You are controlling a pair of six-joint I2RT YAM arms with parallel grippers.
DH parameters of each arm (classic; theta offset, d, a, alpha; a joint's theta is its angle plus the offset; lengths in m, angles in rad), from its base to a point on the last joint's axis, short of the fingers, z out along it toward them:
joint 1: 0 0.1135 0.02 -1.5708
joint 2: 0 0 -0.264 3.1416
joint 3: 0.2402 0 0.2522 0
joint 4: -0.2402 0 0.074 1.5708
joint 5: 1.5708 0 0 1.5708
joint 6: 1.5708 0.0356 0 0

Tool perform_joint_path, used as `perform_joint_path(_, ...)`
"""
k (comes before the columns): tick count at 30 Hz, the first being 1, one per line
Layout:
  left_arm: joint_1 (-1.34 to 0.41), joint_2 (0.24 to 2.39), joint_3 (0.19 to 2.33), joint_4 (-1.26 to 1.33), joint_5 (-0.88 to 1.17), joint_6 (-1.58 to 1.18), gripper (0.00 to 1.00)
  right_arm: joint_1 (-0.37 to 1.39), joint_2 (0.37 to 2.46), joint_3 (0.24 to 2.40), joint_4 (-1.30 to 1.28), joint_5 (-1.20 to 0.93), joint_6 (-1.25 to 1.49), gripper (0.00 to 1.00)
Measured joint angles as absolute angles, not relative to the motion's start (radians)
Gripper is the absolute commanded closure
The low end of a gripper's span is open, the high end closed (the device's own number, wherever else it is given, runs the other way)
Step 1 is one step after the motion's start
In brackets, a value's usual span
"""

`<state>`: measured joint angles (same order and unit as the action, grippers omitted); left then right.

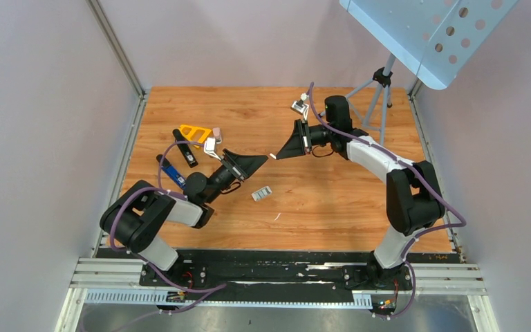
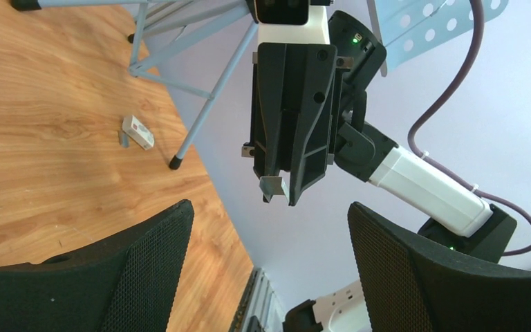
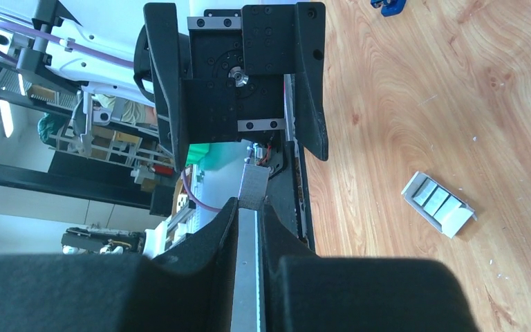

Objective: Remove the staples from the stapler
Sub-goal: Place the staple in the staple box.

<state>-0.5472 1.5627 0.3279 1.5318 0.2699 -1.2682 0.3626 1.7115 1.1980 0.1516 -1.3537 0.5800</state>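
Observation:
My right gripper [image 1: 274, 155] [image 3: 250, 205] is shut on a silvery strip of staples [image 3: 248, 235], held in mid-air over the middle of the table. In the left wrist view the strip's end [image 2: 274, 187] pokes out of the right gripper's tips. Facing it, my left gripper [image 1: 265, 158] [image 2: 269, 211] is open, its fingers [image 2: 145, 256] wide apart and a little short of the strip's end, touching nothing. What looks like the blue and black stapler [image 1: 172, 172] lies on the table at the left, beside my left arm.
An open box of staples [image 1: 261, 194] [image 3: 437, 203] lies on the wood below the grippers. A black bar [image 1: 185, 148], an orange piece [image 1: 195, 131] and a pink bit [image 1: 216, 133] sit at the left rear. A small white box [image 1: 299, 106] [image 2: 137, 131] lies near a tripod [image 1: 380, 90].

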Motion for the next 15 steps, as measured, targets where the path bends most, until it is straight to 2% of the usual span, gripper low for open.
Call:
perform_joint_path(3,-0.554,1.569,0.342,1.533,0.255,-1.288,0.19,0.363,1.714,1.198,0.177,-1.354,0.610,0.96)
perform_joint_path(15,-0.576,1.622,0.418,1.538,0.231,-1.354,0.48,0.363,1.715,1.190,0.241,-1.354,0.671,0.96)
